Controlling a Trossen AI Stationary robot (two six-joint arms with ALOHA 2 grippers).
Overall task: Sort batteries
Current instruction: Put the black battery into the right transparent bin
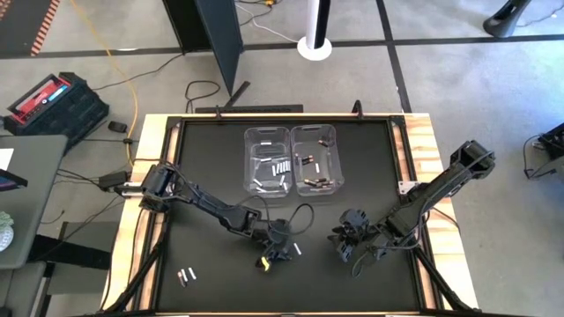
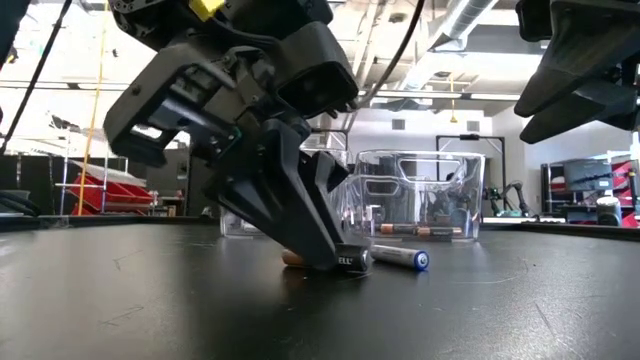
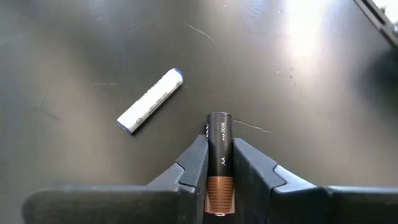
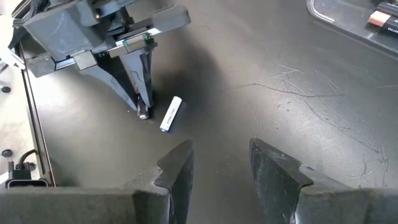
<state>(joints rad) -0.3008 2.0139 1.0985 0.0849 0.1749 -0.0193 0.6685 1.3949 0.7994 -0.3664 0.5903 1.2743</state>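
A dark battery with a copper end (image 3: 219, 140) lies on the black table between the fingers of my left gripper (image 3: 219, 163), which is shut on it near the table's middle front (image 1: 280, 251). A silvery-white battery with a blue end (image 3: 151, 101) lies loose on the mat just beside it (image 2: 400, 257). My right gripper (image 4: 221, 165) hovers open above the mat to the right (image 1: 348, 246), with nothing between its fingers. Three more batteries (image 1: 185, 277) lie at the front left. My left gripper pinches the dark battery by its two long sides (image 3: 219, 155) between its two fingers, toward the copper end. The fingers slant down from the table's left and lie along the battery, whose dark end sticks out past their tips. The battery lies flat on the table (image 2: 345, 262).
Two clear plastic bins stand side by side at the far middle: the left one (image 1: 250, 158) holds silvery-white cells, the right one (image 1: 335, 154) dark copper-toned cells. Bare black mat lies between the bins and the grippers.
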